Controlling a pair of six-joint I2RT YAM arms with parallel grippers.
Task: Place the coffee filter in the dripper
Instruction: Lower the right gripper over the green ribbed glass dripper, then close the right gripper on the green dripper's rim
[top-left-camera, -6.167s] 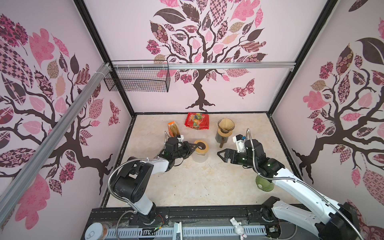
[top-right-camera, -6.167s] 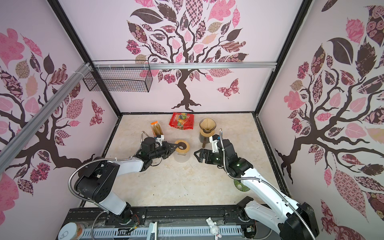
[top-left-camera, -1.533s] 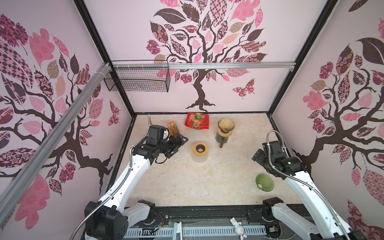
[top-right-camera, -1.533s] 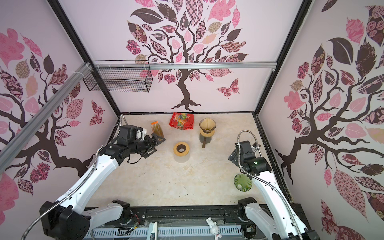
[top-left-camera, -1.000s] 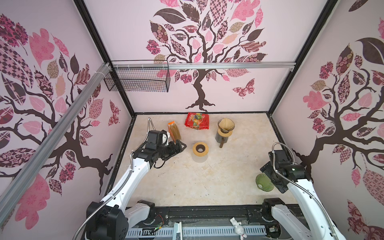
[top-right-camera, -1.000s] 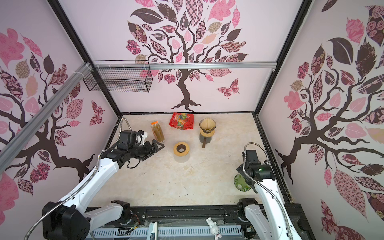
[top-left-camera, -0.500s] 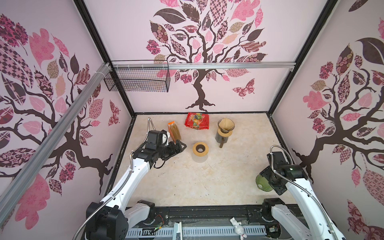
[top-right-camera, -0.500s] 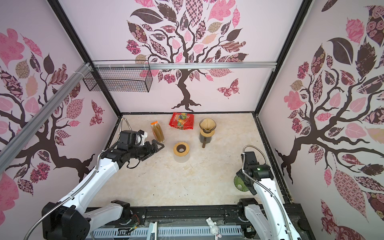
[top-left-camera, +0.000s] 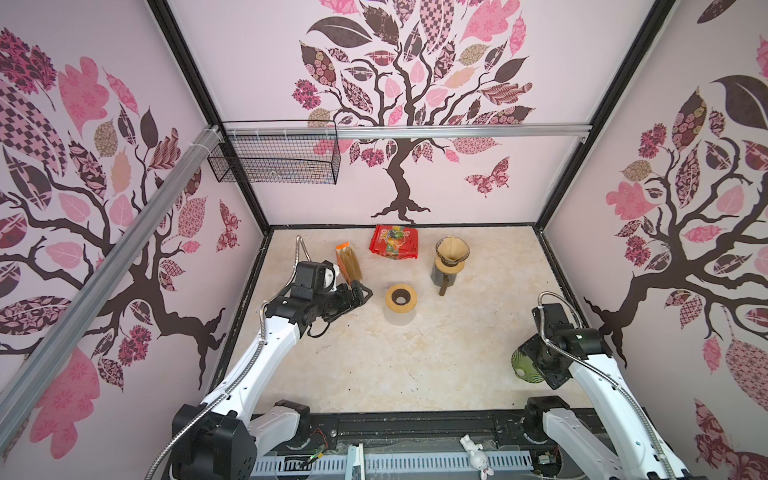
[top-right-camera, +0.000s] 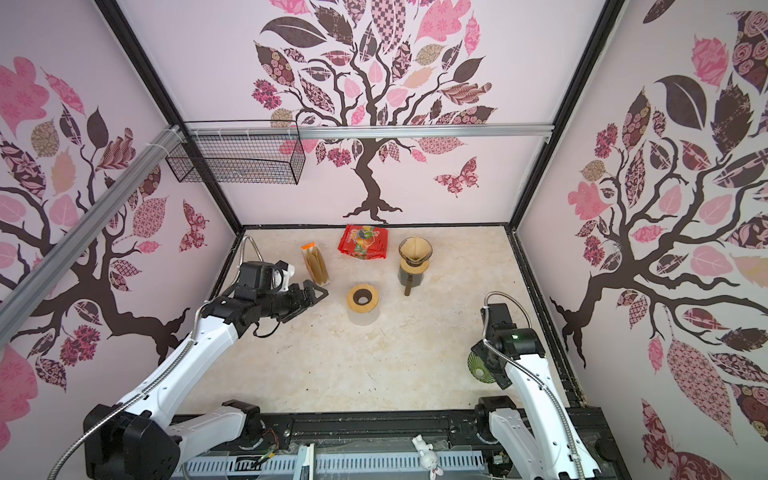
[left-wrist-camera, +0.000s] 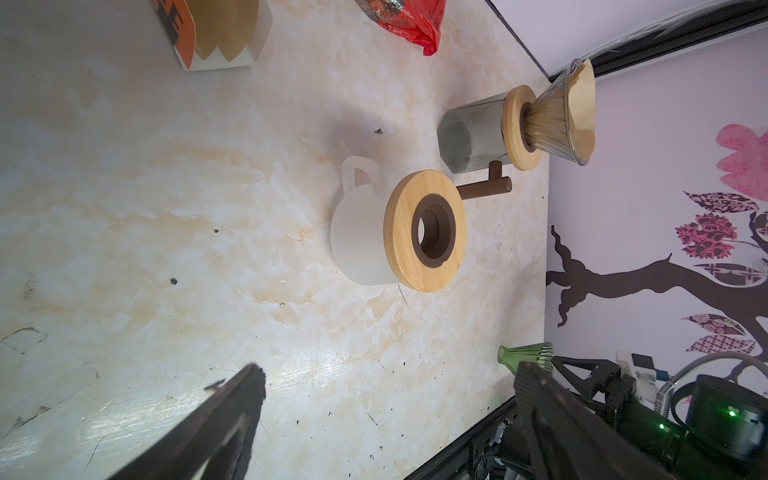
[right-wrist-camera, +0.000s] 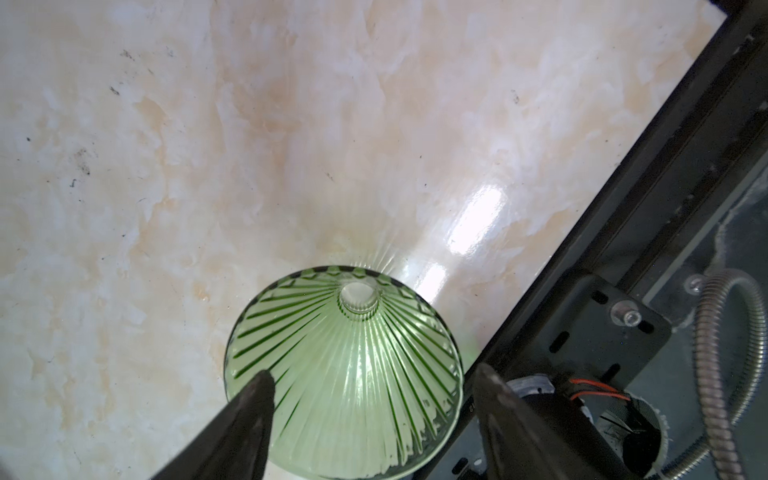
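A green ribbed glass dripper sits at the table's front right, also showing in both top views. My right gripper reaches down over it, open, one finger on each side of its wide rim. In the top views the wrist hides those fingers. A brown coffee filter lies inside a clear dripper on a dark cup at the back. A pack of brown filters stands back left. My left gripper hovers open and empty beside the pack, pointing at the white mug.
The white mug carries a wooden ring holder in the table's middle. A red snack bag lies against the back wall. A wire basket hangs high at the back left. The black front rail runs right beside the green dripper.
My right arm has pulled back to the front right and come down over the green dripper, its jaws narrowing. The left arm drew away from the mug earlier and has since held still.
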